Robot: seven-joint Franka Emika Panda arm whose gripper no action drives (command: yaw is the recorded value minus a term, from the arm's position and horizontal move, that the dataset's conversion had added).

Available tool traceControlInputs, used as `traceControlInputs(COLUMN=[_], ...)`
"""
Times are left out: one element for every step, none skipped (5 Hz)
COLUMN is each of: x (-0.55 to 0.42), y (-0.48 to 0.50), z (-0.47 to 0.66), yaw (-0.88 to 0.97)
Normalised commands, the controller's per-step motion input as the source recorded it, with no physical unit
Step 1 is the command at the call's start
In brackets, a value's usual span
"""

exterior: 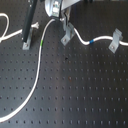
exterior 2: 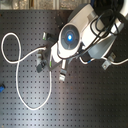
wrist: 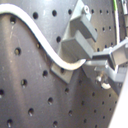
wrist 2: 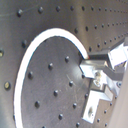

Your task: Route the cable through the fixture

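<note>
The white cable [exterior: 35, 80] runs from the first exterior view's lower left up in a curve to my gripper [exterior: 64, 21]. Its green band [exterior: 41, 46] lies on that rise. Past the gripper the cable goes on to the first exterior view's right, with its blue band [exterior: 92, 42] there. The bare grey fixture [exterior: 67, 35] stands right under the gripper. In the first wrist view the fingers [wrist: 107, 59] are closed on the cable [wrist: 65, 64] just in front of the fixture [wrist: 75, 37]. The second wrist view shows the cable's arc [wrist 2: 35, 45] ending in the gripper [wrist 2: 92, 67].
A second grey clip [exterior: 116, 40] stands to the first exterior view's right, with the cable passing at it. A third clip [exterior: 27, 39] behind a dark bar of my hand stands to the first exterior view's left. The arm's body [exterior 2: 72, 37] hides the gripper in the second exterior view. Black perforated board [exterior: 75, 95].
</note>
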Motion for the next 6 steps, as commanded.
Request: traceControlInputs(x=[-0.204,-0.087,0.017,0.355,0.359,0.350], y=[-0.250,-0.225,-0.026,0.186,0.119,0.057], z=[-0.75,-0.75,-0.32,0.01,0.01,0.01], yaw=[0.00,0.00,0.15,0.38,0.46,0.46])
